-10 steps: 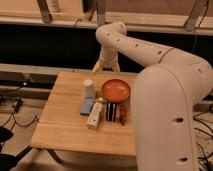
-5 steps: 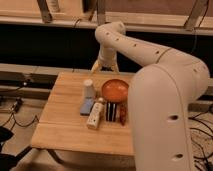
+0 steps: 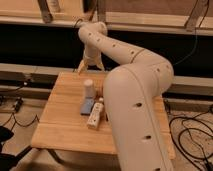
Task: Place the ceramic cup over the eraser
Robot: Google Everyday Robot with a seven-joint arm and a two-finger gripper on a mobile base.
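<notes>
Since the earlier frame the smooth cream arm [image 3: 135, 100] has swung across the wooden table [image 3: 60, 130], and we lose the eraser behind it. Gripper [image 3: 91, 69] hangs spread wide, empty; the matte tapered ceramic cup [image 3: 89, 88] stands upright just nearer us, untouched.

The end effector [image 3: 91, 70] hovers, fingers [image 3: 81, 68] spread, over the table [image 3: 60, 131] behind the ceramic cup [image 3: 89, 88].

Single view, set high and close behind the arm [image 3: 134, 105] – looking down and forward across the tabletop [image 3: 60, 125] to its far edge, where hangs the gripper [image 3: 91, 66], fingers spread.
</notes>
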